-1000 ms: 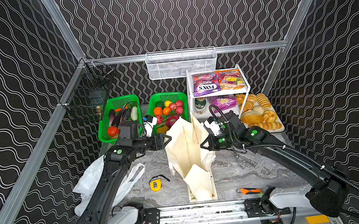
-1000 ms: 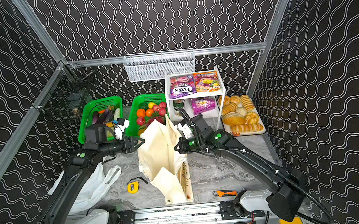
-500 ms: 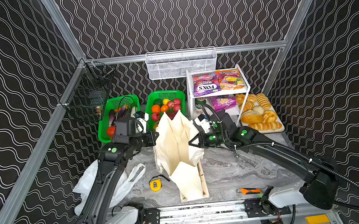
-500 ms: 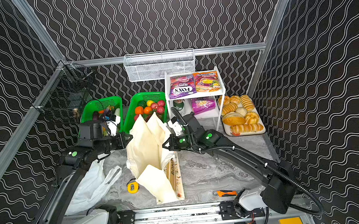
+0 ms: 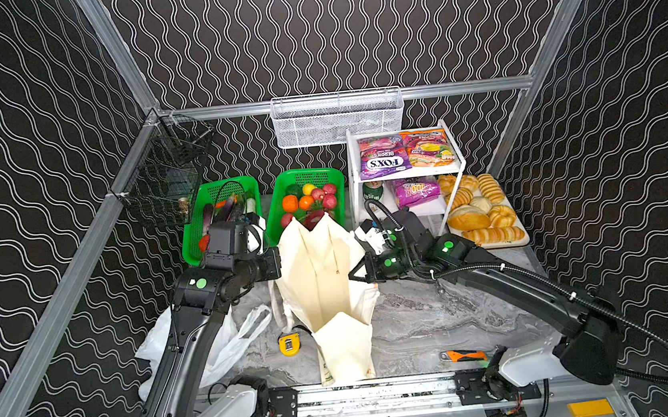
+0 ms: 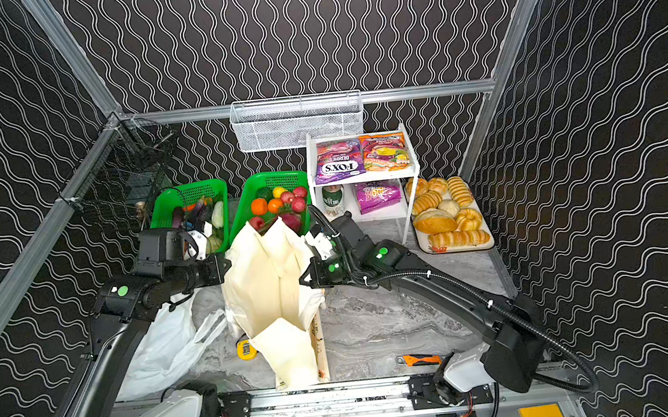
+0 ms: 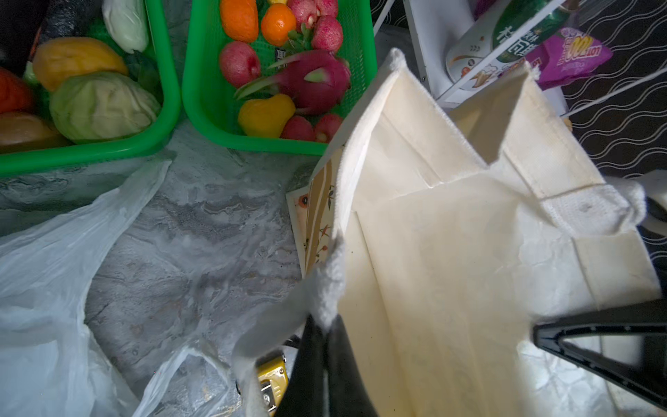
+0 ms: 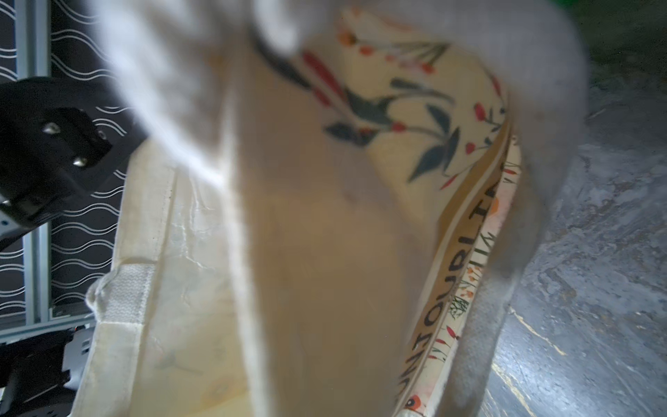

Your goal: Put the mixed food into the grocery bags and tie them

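The cream tote point(image 6: 273, 290) stands open, each side rim pinched: the left gripper point(image 6: 226, 270) on its left, the right gripper point(image 6: 305, 280) on its right. Behind it sit two green baskets point(image 6: 192, 189); a white plastic bag point(image 6: 158, 351) lies left of it.

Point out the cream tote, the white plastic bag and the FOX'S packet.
cream tote point(image 5: 317, 273): in a top view, on its inner wall.
white plastic bag point(image 7: 43, 270): left wrist view, on its crumpled body.
FOX'S packet point(image 5: 384, 158): in a top view, on its printed front.
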You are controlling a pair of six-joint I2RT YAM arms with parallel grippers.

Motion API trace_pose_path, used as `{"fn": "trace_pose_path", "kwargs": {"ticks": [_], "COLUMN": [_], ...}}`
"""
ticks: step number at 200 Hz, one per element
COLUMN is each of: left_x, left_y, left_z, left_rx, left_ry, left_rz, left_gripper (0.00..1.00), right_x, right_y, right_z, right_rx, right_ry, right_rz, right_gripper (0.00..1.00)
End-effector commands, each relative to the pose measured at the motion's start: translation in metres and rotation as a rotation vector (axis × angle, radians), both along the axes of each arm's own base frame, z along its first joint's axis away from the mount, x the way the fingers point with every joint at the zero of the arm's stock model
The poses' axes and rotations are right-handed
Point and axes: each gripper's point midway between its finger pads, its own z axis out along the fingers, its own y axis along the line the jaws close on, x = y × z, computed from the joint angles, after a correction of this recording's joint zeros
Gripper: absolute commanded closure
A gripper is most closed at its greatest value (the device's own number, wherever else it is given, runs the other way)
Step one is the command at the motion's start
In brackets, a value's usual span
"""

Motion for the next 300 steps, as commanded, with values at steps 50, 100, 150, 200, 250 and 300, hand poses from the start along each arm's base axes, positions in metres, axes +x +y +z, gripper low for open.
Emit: {"fn": "trace_pose_path", "kwargs": {"ticks": [50,100,150,200,250,300], "left_x": [0.041,0.031,0.025,0.007,-0.01,-0.019], "left_y": [0.007,0.021,0.019,0.031,0.037,0.045], "left_z": [-0.012,-0.002,0.007,0.038,0.056,0.06], "left_rx": [0.09,0.136,0.125,0.148,0.156,0.204], "left_ry": [-0.06,-0.104,-0.103,-0.218,-0.304,-0.309], "left_rz": [0.036,0.069,0.058,0.072,0.072,0.077], "left_gripper": [1.0,0.88,0.55,0.43,0.37,0.34], "right_x": [0.049,0.079,0.124,0.169,0.207,0.229], "right_y": [0.01,-0.079,-0.139,-0.117,-0.112,-0.103], "right_z": [0.005,0.051,0.042,0.033,0.022,-0.002], "right_rx": [-0.02,-0.044,-0.06,-0.11,-0.101,-0.125], "right_ry": [-0.183,-0.392,-0.826,-1.125,-1.253,-1.348], "right_rz": [-0.106,-0.359,-0.497,-0.449,-0.562,-0.571], "right_gripper": [0.83,0.42,0.39,0.41,0.35,0.3]}}
